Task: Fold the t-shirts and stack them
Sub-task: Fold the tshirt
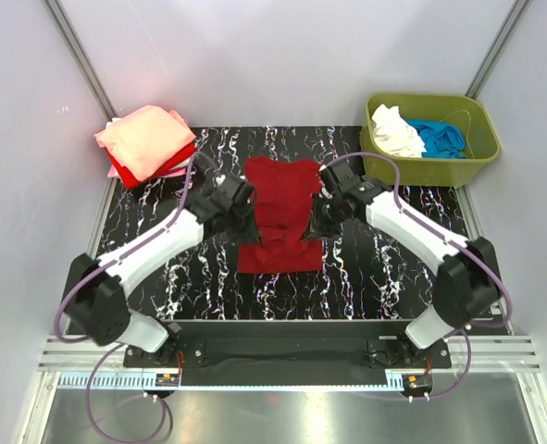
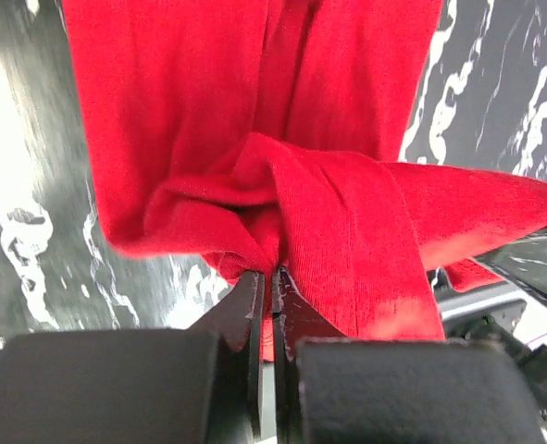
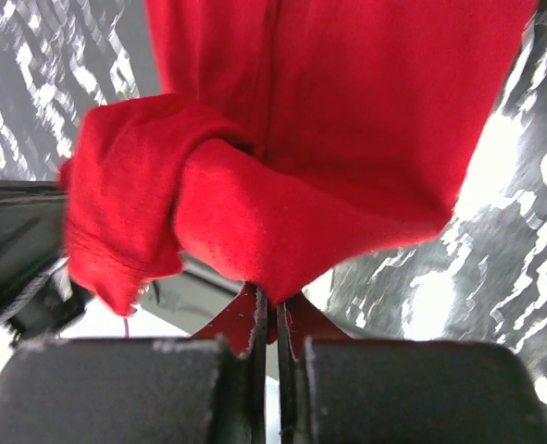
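A dark red t-shirt point(image 1: 279, 213) lies lengthwise on the black marbled table point(image 1: 375, 268), its sides folded in. My left gripper point(image 1: 243, 220) is shut on the shirt's left edge; the left wrist view shows bunched red cloth point(image 2: 329, 213) pinched between the closed jaws of the left gripper point(image 2: 271, 277). My right gripper point(image 1: 317, 222) is shut on the right edge, with a fold of the cloth point(image 3: 282, 222) caught in the right gripper point(image 3: 271, 301). Folded t-shirts, salmon-pink on top of red and pink point(image 1: 146, 139), are stacked at the back left.
An olive-green tub point(image 1: 430, 166) at the back right holds a white tee point(image 1: 395, 132) and a blue tee point(image 1: 440, 137). White walls and metal posts close in the back and sides. The arm bases sit on a rail point(image 1: 282, 347) at the near edge.
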